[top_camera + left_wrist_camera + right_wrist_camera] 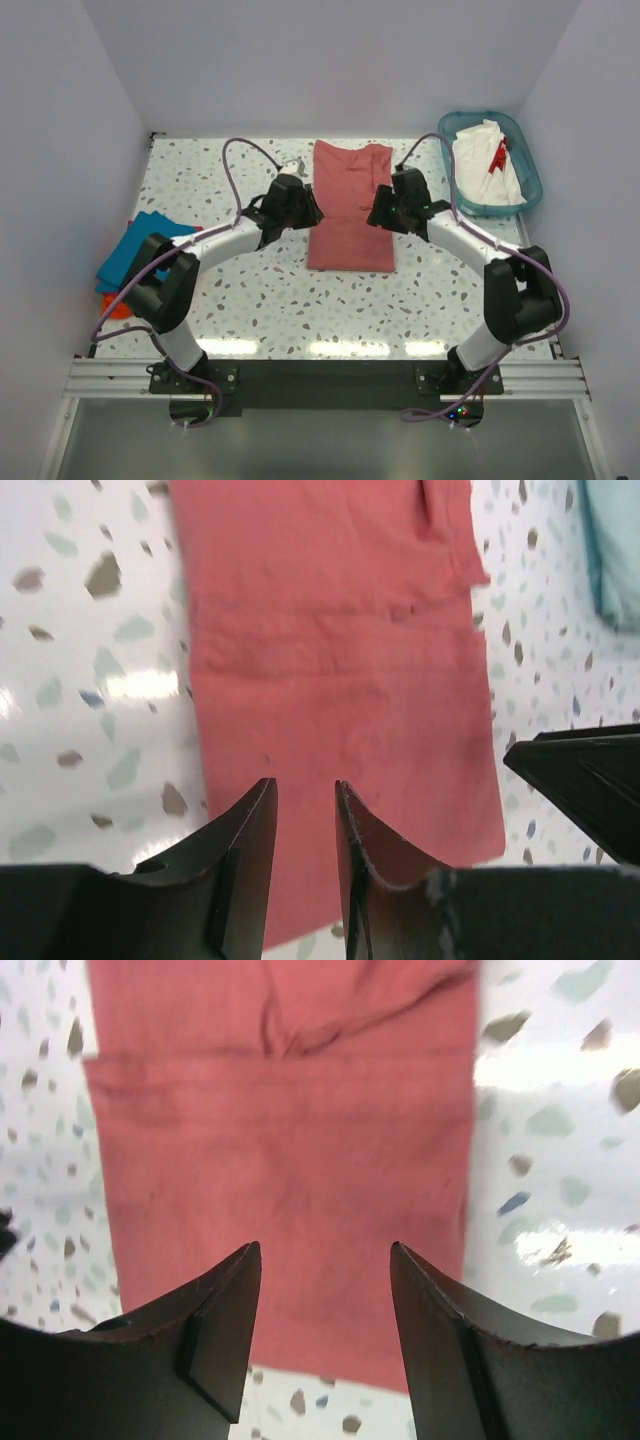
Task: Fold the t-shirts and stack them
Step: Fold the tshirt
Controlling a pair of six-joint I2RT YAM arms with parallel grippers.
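The dusty salmon-red t-shirt [349, 210] lies flat at the table's middle, folded into a long rectangle. My left gripper [313, 211] hovers over its left edge, jaws a little apart and empty [305, 785], with the shirt [340, 660] below. My right gripper [377, 212] hovers over its right edge, jaws wide and empty [325, 1248], above the shirt [290, 1150]. A teal blue t-shirt [140, 250] lies at the left edge on top of an orange one [117, 309]. A white t-shirt with a red mark [485, 160] lies in the basket.
The teal plastic basket [528, 165] stands at the back right corner; its edge shows in the left wrist view [615, 550]. The right gripper's body [590, 780] is close to the left one. White walls enclose the speckled table [260, 300].
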